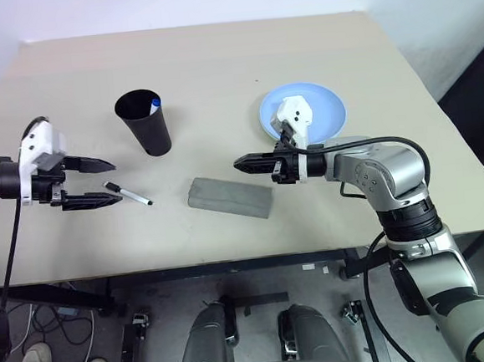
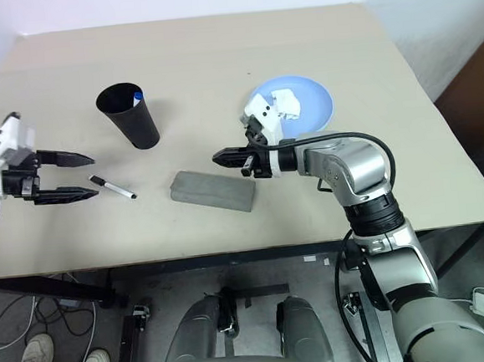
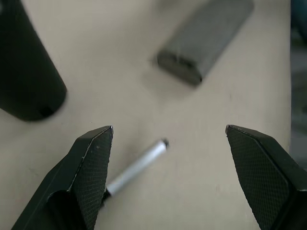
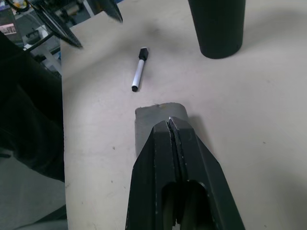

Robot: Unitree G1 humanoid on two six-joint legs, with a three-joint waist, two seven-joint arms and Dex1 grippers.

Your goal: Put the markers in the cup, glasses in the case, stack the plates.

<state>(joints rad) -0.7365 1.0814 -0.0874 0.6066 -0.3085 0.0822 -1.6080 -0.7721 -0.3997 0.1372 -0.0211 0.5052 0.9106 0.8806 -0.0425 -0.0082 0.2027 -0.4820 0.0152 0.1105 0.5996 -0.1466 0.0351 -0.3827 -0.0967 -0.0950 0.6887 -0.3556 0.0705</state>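
Note:
The black cup (image 1: 144, 126) stands upright left of centre, and a blue-capped marker (image 1: 155, 105) pokes out at its rim. A black-capped white marker (image 1: 129, 195) lies on the table in front of the cup. My left gripper (image 1: 113, 183) is open, and the marker's cap end (image 3: 136, 167) lies just past its fingertips. The grey case (image 1: 230, 197) lies shut at mid-table. My right gripper (image 1: 240, 161) is shut on nothing and points left above the case's right end. A light blue plate (image 1: 329, 111) sits behind the right wrist. The glasses are out of view.
A crumpled white tissue (image 2: 287, 101) rests on the blue plate. The table's front edge (image 1: 232, 261) runs close below the case. Bare tabletop stretches behind the cup and the plate.

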